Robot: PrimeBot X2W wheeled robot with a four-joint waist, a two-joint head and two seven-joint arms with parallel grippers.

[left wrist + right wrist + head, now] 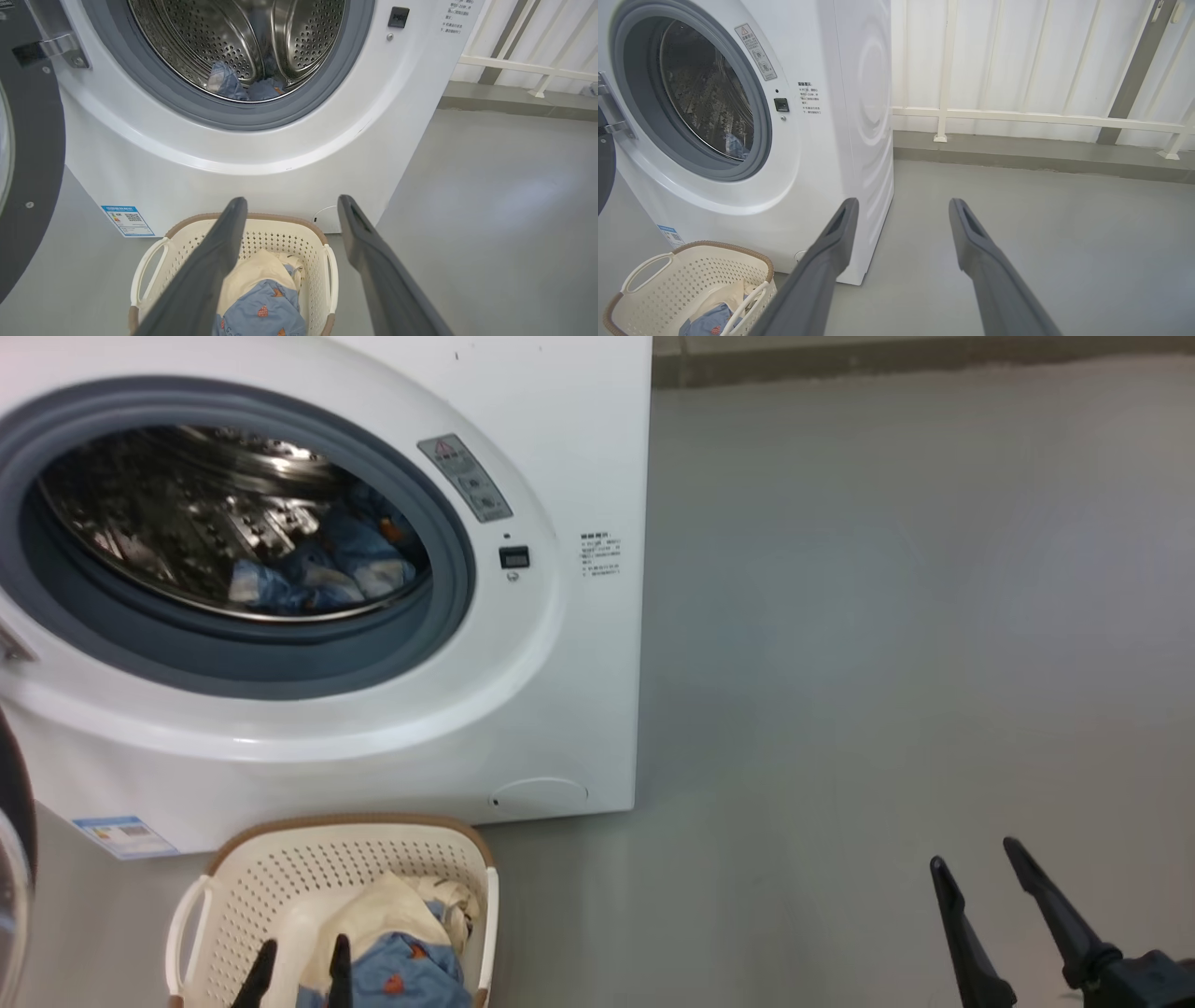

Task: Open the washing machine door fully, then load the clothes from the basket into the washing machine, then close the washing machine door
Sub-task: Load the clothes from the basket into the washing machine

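Note:
The white washing machine [560, 448] stands open, its black door [28, 154] swung out to the left. Blue clothes [327, 565] lie in the steel drum. On the floor before it sits the cream basket [280, 868] holding a cream piece and a light blue garment with orange prints [411, 971]. My left gripper [301, 957] hangs open high above the basket's clothes, nothing between its fingers; the left wrist view shows them [261, 298] below the spread fingers. Over bare floor at the right, my right gripper [976, 857] is open and empty.
Grey floor [887, 663] stretches to the machine's right. A white railing [1041, 116] and a low kerb run along the wall behind. The open door's edge [14, 840] stands close to the basket's left side.

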